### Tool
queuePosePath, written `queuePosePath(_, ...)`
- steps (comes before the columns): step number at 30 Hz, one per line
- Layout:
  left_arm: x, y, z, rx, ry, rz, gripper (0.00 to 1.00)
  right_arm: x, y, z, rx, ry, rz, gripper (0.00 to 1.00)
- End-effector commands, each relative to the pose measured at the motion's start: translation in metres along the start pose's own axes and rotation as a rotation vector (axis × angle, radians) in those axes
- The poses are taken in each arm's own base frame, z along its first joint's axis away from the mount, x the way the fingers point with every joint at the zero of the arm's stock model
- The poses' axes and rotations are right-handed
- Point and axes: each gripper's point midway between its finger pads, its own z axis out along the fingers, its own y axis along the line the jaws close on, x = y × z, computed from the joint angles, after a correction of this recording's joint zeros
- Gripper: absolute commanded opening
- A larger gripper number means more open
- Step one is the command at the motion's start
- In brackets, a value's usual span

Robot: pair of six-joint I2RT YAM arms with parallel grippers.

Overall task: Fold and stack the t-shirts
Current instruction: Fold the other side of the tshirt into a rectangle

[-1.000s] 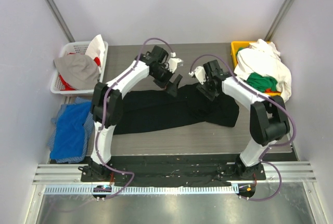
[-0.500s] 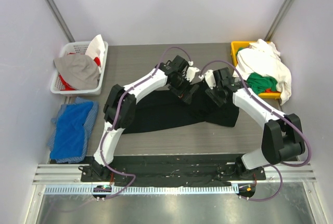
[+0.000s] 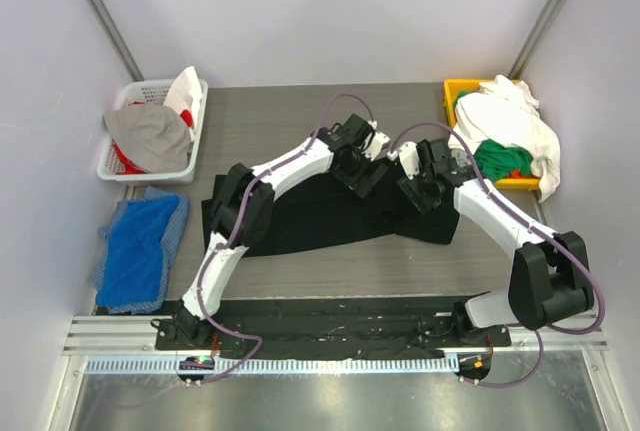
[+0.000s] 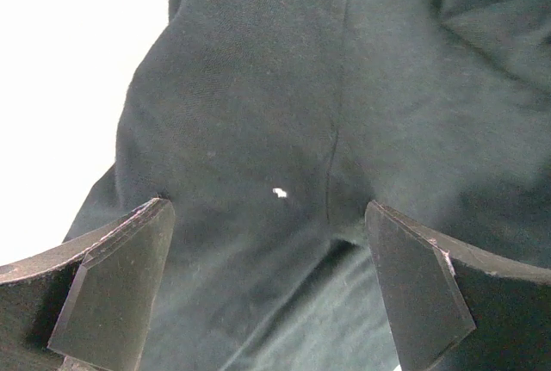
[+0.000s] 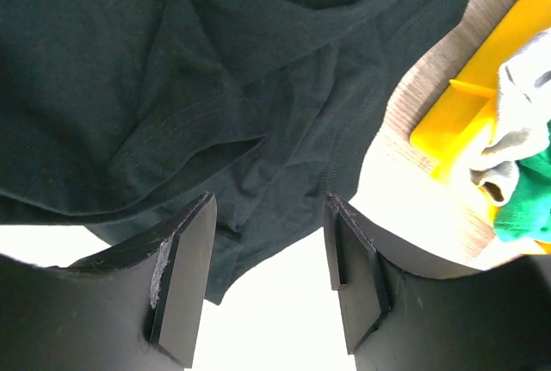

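A large black t-shirt (image 3: 310, 213) lies spread and rumpled across the middle of the table. It fills the left wrist view (image 4: 344, 95) and most of the right wrist view (image 5: 172, 70). My left gripper (image 3: 362, 176) is open just above the shirt's far edge near its middle (image 4: 267, 276). My right gripper (image 3: 420, 191) is open over the shirt's right part, its jaws either side of a hem (image 5: 269, 259). A white t-shirt (image 3: 505, 121) and a green t-shirt (image 3: 503, 159) lie heaped in a yellow bin (image 3: 456, 96) at the far right.
A white basket (image 3: 120, 166) with grey, white and red cloth stands at the far left. Blue cloth (image 3: 140, 251) lies at the table's left edge. The yellow bin shows in the right wrist view (image 5: 469, 113) close to the gripper.
The left arm has swung down onto the black shirt. The left gripper moved right, the right gripper moved slightly right and nearer. The shirt's left part lies much as before.
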Motion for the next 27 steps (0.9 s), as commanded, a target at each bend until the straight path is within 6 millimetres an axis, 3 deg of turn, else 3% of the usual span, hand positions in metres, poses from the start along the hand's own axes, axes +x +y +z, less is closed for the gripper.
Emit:
queuePosePath(1, -0.013, 0.004, 0.010, -0.052, -0.038, 0.013, 1.00, -0.013, 0.000, -0.005, -0.012, -0.070, 0.032, 0.60)
queuePosePath(14, 0.000, 0.002, 0.020, -0.080, 0.009, 0.054, 1.00, -0.016, 0.011, 0.013, -0.069, -0.068, 0.012, 0.59)
queuePosePath(27, 0.007, 0.004, 0.016, -0.085, 0.022, 0.066, 1.00, 0.003, 0.025, 0.040, -0.103, -0.024, -0.035, 0.53)
